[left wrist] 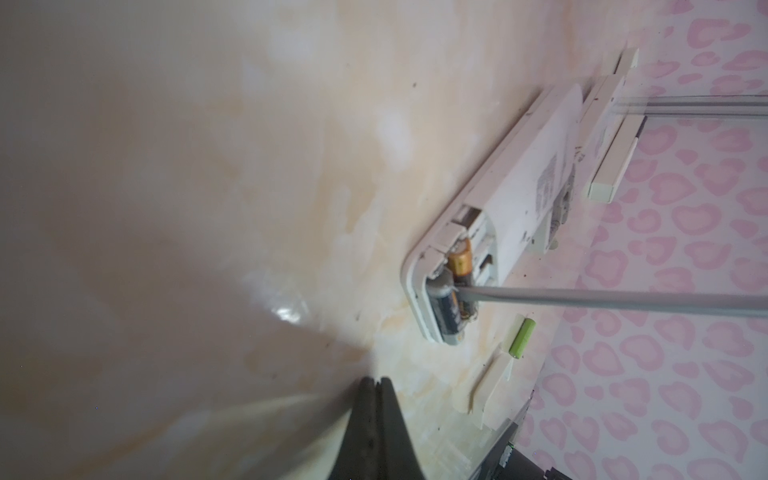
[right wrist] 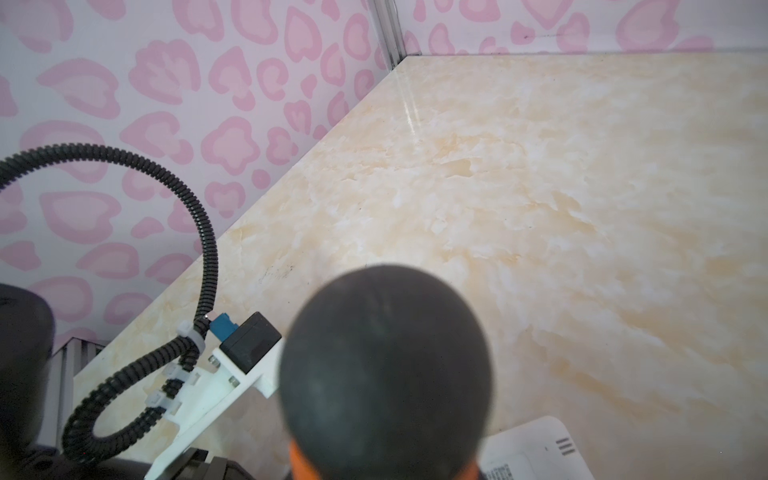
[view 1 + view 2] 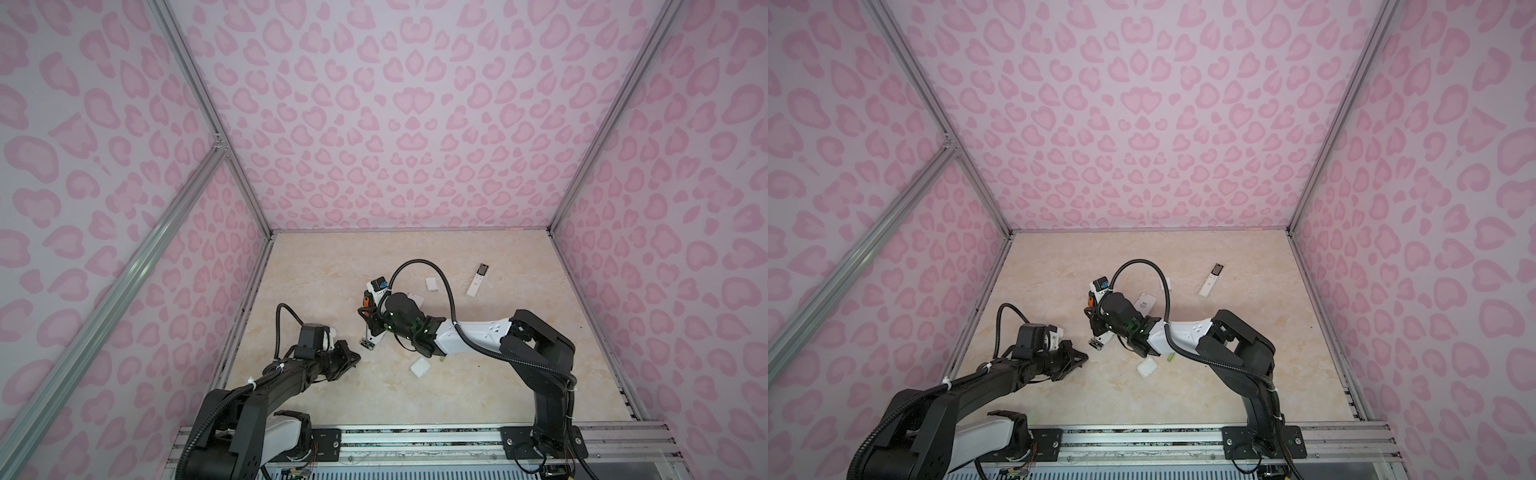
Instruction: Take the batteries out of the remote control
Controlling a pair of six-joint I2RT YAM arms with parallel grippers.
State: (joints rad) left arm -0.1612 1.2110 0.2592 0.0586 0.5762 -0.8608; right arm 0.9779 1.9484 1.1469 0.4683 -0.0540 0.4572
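Left wrist view is the one I'm steering by right now. My left gripper [image 1: 376,384] has its tips pinched together with nothing between them, so it's closed and empty. The remote control [image 1: 519,174] lies flat on the table [image 1: 208,208], straight ahead of those tips. Its long axis runs away from me and its open end is nearest, so the bay faces the left gripper. The batteries [image 1: 448,309] in that bay are dark with gold ends. One looks tipped up out of its slot, but from this low angle I can't say for sure how their own axes run. In a top view the right gripper [image 3: 369,316] sits above the same end of the remote, closed around the orange handle of the screwdriver [image 1: 602,301]. The shaft comes in from the far side and the tip sits right against the batteries. So the right arm is on top of the job with the tool and the left arm is near on the open side. I reckon the left would have to open up before it could take anything. A loose green battery [image 1: 523,337] is already out on the table just past the remote, next to a white cover [image 1: 496,384].
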